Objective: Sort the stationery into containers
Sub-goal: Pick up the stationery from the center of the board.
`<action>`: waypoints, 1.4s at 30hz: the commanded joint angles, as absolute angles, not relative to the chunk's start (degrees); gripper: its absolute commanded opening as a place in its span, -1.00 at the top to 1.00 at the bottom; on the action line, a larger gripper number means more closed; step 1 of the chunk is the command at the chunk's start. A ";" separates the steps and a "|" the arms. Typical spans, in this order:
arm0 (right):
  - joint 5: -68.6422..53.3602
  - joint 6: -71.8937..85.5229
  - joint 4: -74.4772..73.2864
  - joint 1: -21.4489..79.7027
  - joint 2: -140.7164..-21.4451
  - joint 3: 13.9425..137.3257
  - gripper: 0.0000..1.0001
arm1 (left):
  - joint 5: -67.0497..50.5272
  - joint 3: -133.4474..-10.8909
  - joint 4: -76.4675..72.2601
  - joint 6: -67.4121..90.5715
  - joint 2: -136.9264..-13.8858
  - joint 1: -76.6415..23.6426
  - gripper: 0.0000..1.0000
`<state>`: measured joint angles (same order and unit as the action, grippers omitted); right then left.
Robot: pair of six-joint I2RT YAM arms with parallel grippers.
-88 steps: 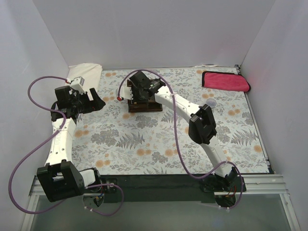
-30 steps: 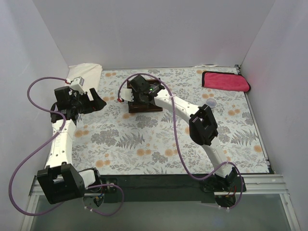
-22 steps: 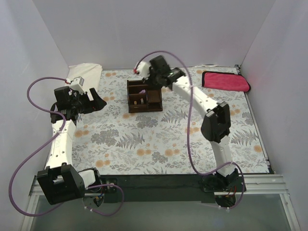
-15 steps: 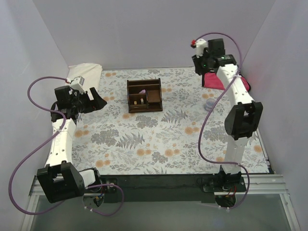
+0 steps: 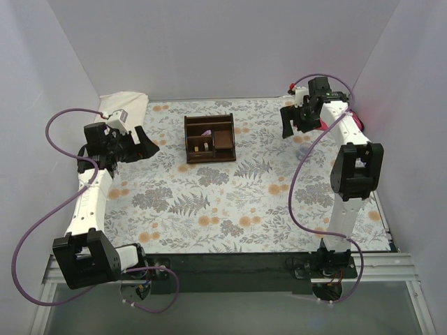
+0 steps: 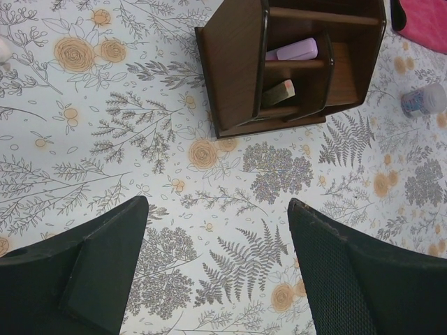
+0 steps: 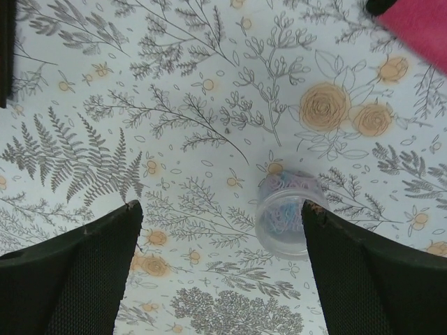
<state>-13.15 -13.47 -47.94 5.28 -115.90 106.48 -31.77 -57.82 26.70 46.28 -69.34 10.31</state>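
Note:
The dark brown wooden organizer (image 5: pixel 209 138) stands at the back middle of the table. A pink eraser (image 6: pixel 292 50) and a tan block (image 6: pixel 278 93) lie in its compartments (image 6: pixel 300 66). A small clear cup of pastel paper clips (image 7: pixel 286 213) stands on the table at the right (image 5: pixel 305 149). Above it hovers my right gripper (image 7: pixel 222 272), open and empty, with the cup just ahead of its right finger (image 7: pixel 363 272). My left gripper (image 6: pixel 216 265) hangs open and empty left of the organizer (image 5: pixel 143 143). No pens show.
A magenta cloth (image 7: pixel 419 28) lies at the back right, mostly behind my right arm in the top view. A white folded cloth (image 5: pixel 122 105) sits at the back left corner. White walls close in on three sides.
My right arm has swung from the organizer across to the far right, opened its jaws and come to hover over the clip cup. The left arm has barely moved.

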 commanded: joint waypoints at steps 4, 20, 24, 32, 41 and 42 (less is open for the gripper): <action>-8.97 -10.28 -47.81 2.90 -119.44 105.12 -0.97 | -31.99 -59.59 26.72 45.88 -69.34 9.49 -0.57; -5.54 -10.63 -47.29 2.37 -122.08 102.22 -0.96 | -31.38 -59.50 26.81 46.14 -69.79 9.49 -0.57; -5.19 -10.55 -47.37 1.93 -121.99 101.60 -0.97 | -31.38 -58.98 26.63 46.14 -69.87 9.49 -0.58; -4.92 -10.46 -47.37 0.88 -122.87 101.95 -0.81 | -31.29 -59.15 26.28 46.49 -69.96 9.49 -0.57; -3.52 -10.02 -47.29 0.97 -121.29 99.23 -0.46 | -30.85 -58.98 26.37 46.23 -69.61 9.58 -0.57; -3.34 -9.93 -47.37 0.97 -121.29 99.32 -0.37 | -30.94 -58.89 26.28 46.23 -69.44 9.49 -0.57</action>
<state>-4.19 -10.59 -47.62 1.13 -122.37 100.16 -31.24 -57.82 26.74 46.35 -70.08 9.63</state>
